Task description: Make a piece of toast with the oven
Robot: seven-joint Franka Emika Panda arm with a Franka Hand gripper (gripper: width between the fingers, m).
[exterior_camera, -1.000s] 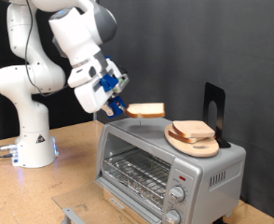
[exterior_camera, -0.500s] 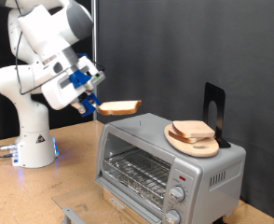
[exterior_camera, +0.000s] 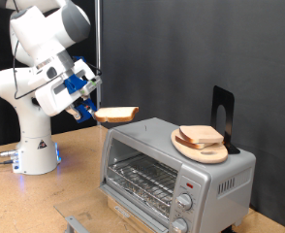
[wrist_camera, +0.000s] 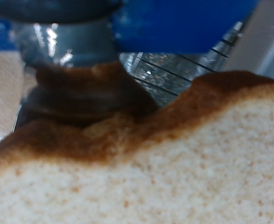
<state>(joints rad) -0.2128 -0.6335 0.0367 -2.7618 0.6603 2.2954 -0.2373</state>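
Note:
My gripper is shut on a piece of toast, a pale slice with a brown crust, held flat in the air just beyond the upper left corner of the oven in the exterior view. The silver oven has a glass door, a wire rack inside, two knobs and a red light. Its door is open. In the wrist view the toast fills most of the picture, with one dark finger above it and the rack behind.
A round wooden plate with more bread slices lies on the oven's top. A black stand rises behind it. The robot's white base stands on the wooden table at the exterior view's left.
The gripper has carried the toast towards the exterior view's left, from above the oven's top to beyond its upper left corner.

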